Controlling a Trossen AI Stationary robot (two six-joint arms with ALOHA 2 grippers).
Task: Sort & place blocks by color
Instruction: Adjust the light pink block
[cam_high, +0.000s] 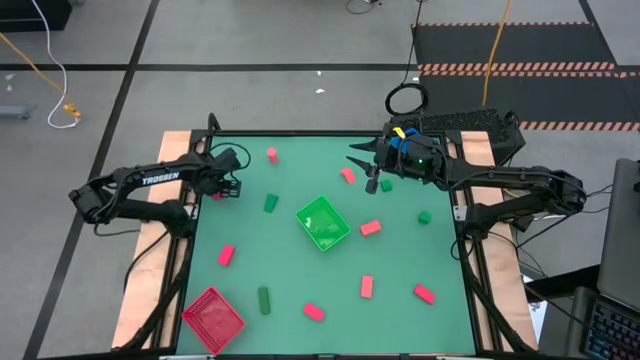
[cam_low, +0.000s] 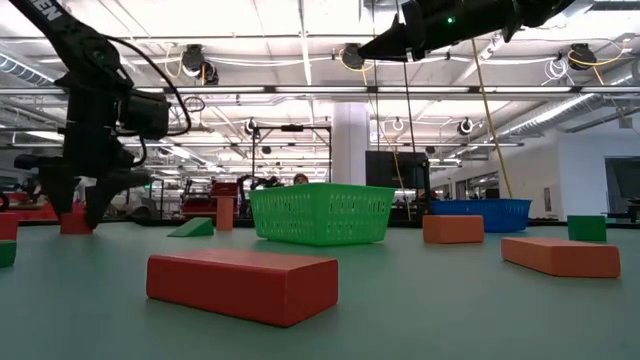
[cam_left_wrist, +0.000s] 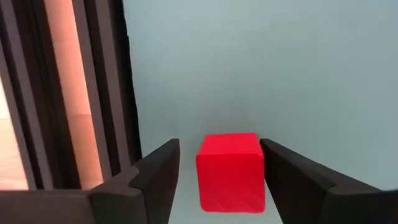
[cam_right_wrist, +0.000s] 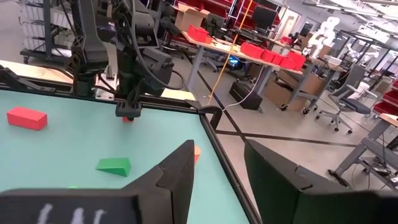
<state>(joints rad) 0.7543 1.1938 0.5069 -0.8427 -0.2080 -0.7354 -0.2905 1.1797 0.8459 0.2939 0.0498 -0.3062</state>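
Small red and green blocks lie scattered on the green table (cam_high: 300, 160). My left gripper (cam_high: 226, 190) points down at the table's left edge, open, with one finger on each side of a red block (cam_left_wrist: 229, 171) that rests flat on the table. The low view shows the same gripper (cam_low: 80, 205) over this block (cam_low: 75, 222). My right gripper (cam_high: 362, 168) hangs level, high above the table's far right part. It is open and nothing is between its fingers (cam_right_wrist: 180, 168). My left gripper comes at the red block from above, pointing down. One finger (cam_left_wrist: 292, 180) stands close against the block's side (cam_left_wrist: 260, 168), and I cannot tell whether it touches. The other finger (cam_left_wrist: 158, 180) stands clear of it. The block sits on the table.
A green bin (cam_high: 322, 222) stands mid-table, a red bin (cam_high: 212, 318) at the near left corner and a blue bin (cam_low: 480, 213) at the far right. Loose red blocks (cam_high: 371, 227) and green blocks (cam_high: 270, 203) dot the table. The table's dark frame (cam_left_wrist: 106, 93) runs beside my left gripper.
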